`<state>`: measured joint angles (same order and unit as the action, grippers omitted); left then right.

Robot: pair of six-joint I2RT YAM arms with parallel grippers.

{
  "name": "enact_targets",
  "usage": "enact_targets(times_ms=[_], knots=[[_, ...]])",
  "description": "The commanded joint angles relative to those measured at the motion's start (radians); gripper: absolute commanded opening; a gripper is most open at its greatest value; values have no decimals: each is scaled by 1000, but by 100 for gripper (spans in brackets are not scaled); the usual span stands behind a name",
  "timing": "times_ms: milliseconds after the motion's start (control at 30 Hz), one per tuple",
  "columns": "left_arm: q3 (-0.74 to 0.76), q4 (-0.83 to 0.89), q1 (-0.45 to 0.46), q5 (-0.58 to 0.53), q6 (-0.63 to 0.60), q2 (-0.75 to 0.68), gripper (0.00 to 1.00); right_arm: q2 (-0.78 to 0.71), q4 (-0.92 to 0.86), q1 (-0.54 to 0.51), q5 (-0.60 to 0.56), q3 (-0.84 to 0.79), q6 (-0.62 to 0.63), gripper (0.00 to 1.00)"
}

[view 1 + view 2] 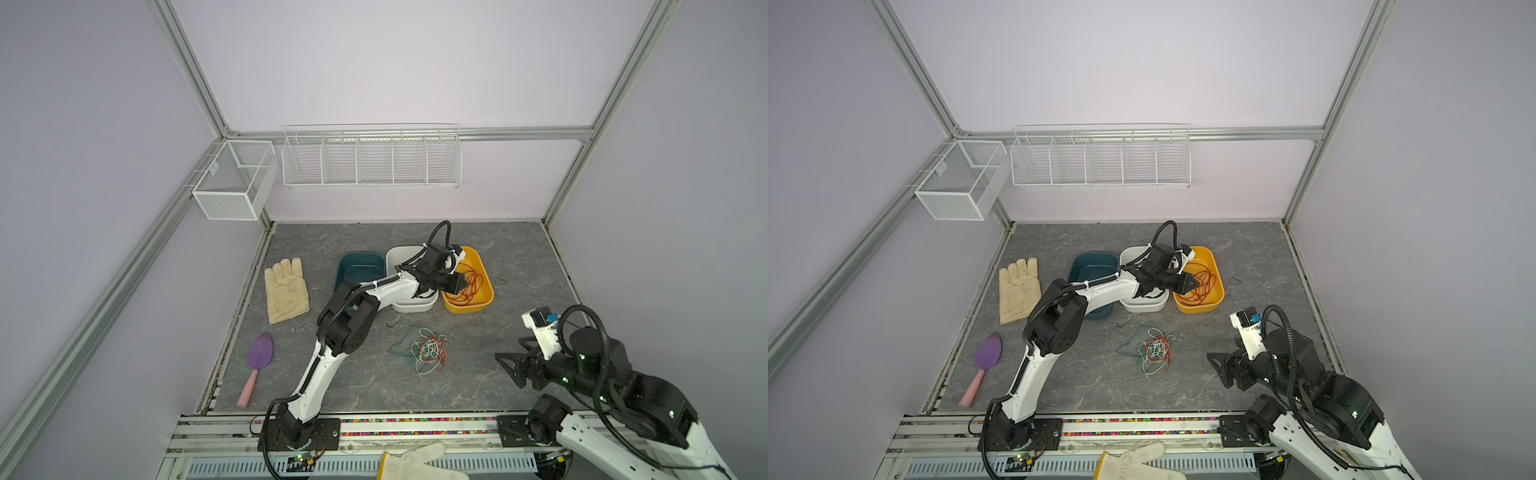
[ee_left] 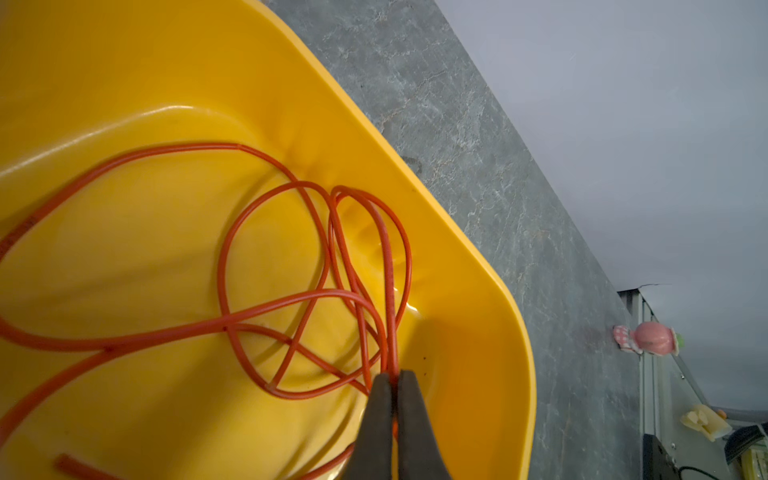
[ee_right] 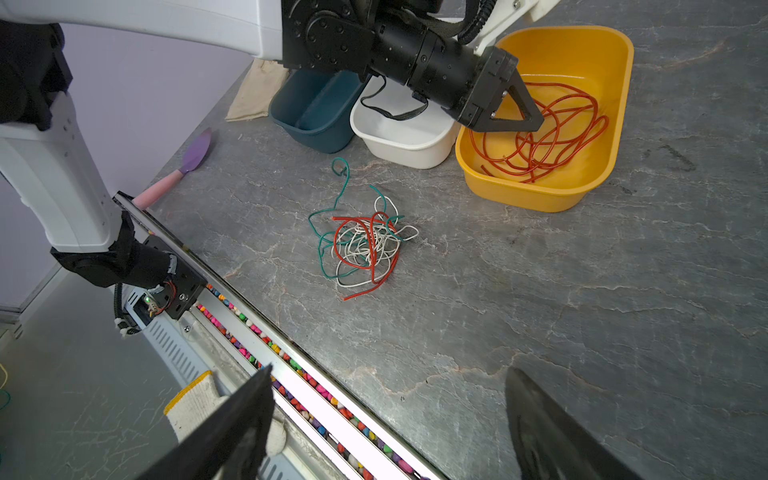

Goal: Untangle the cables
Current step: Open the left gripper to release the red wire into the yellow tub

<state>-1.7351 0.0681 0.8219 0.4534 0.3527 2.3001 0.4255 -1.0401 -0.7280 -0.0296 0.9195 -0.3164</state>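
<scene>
A loose tangle of thin cables (image 1: 428,349) (image 1: 1156,351) (image 3: 365,245), dark green, white and red-orange, lies on the grey table in front of the bins. A separate red-orange cable (image 2: 390,266) (image 3: 552,124) lies looped inside the yellow bin (image 1: 465,309) (image 1: 1198,309) (image 2: 374,137). My left gripper (image 1: 459,282) (image 1: 1194,283) (image 2: 392,376) reaches over the white bin into the yellow one, shut on a strand of that cable. My right gripper (image 1: 509,353) (image 1: 1214,357) (image 3: 390,370) hangs open above the table's front right, holding nothing, well clear of the tangle.
A white bin (image 1: 399,253) and a teal bin (image 1: 357,266) stand left of the yellow one. A cream glove (image 1: 286,291) and a purple trowel (image 1: 259,353) lie at the left. Another glove (image 1: 415,461) rests past the front rail. Wire baskets (image 1: 372,160) hang on the back wall.
</scene>
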Motion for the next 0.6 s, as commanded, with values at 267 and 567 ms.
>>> enact_targets(times_ms=[267,567], knots=[[-102,81,-9,-55,-35,-28,14,9,24,3,-8,-16,15,88],[-202,189,-17,-94,-94,-50,42,14,24,4,-7,-16,14,88]])
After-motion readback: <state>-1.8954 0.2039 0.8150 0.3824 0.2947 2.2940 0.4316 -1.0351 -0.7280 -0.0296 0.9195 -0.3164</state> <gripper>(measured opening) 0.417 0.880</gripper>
